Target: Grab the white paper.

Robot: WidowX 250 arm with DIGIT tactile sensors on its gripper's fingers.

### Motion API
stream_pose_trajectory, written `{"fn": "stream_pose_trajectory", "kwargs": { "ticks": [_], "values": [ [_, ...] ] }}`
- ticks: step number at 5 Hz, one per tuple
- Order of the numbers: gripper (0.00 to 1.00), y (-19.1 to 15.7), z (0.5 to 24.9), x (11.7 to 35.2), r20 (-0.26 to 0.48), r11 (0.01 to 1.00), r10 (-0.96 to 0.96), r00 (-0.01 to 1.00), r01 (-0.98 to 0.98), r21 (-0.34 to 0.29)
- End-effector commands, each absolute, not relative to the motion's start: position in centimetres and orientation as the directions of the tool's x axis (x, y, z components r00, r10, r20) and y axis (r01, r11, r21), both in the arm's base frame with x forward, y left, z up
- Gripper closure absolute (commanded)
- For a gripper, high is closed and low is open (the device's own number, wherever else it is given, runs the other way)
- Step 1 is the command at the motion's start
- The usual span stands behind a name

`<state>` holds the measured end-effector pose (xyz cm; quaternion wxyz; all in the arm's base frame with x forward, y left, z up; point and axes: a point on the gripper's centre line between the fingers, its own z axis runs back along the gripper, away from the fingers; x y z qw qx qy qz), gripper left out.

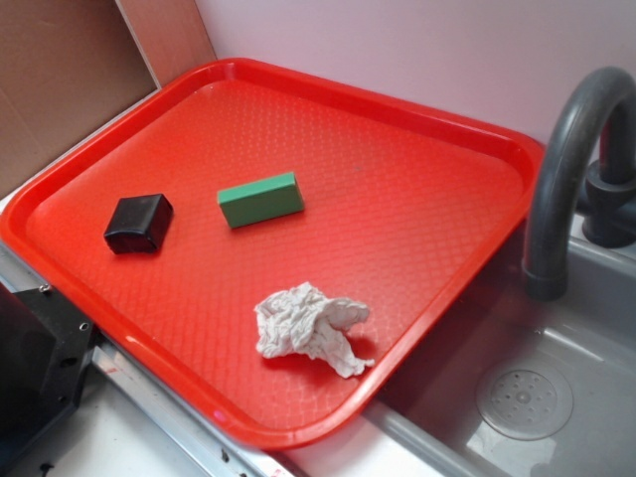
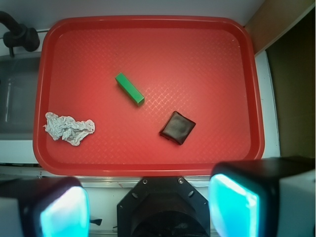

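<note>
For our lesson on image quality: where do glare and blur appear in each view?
Exterior view: soft shine on the red tray, reflections in the grey sink; white paper sharp. Wrist view: gripper fingers blurred and glowing cyan; tray contents sharp.

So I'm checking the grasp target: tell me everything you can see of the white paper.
The white paper is a crumpled, wrinkly wad of thin tissue with irregular folds, one tail sticking out. It lies loose on the red tray, near its sink-side edge, apart from the other items. Only the tray touches it.
</note>
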<state>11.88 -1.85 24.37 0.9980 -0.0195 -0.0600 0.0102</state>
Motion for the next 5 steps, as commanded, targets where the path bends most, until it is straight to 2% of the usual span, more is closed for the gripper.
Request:
{"fn": "stream_pose_trajectory", "kwargs": {
  "ticks": [1, 2, 3, 4, 5],
  "values": [
    [0.00, -1.8, 24.4, 11.9, 0.119, 0.999, 0.023, 0.993, -0.018, -0.040],
    [0.00, -2.5, 23.1, 14.3, 0.166, 0.970, -0.218, 0.962, 0.233, -0.073],
    [0.00, -3.2, 22.4, 16.0, 0.226, 0.882, -0.448, 0.865, 0.469, -0.047],
    [0.00, -7.1, 20.9, 17.1, 0.222, 0.740, -0.660, 0.718, 0.672, 0.027],
    [0.00, -9.6, 19.2, 17.5, 0.255, 0.551, -0.811, 0.527, 0.834, 0.029]
  ]
}}
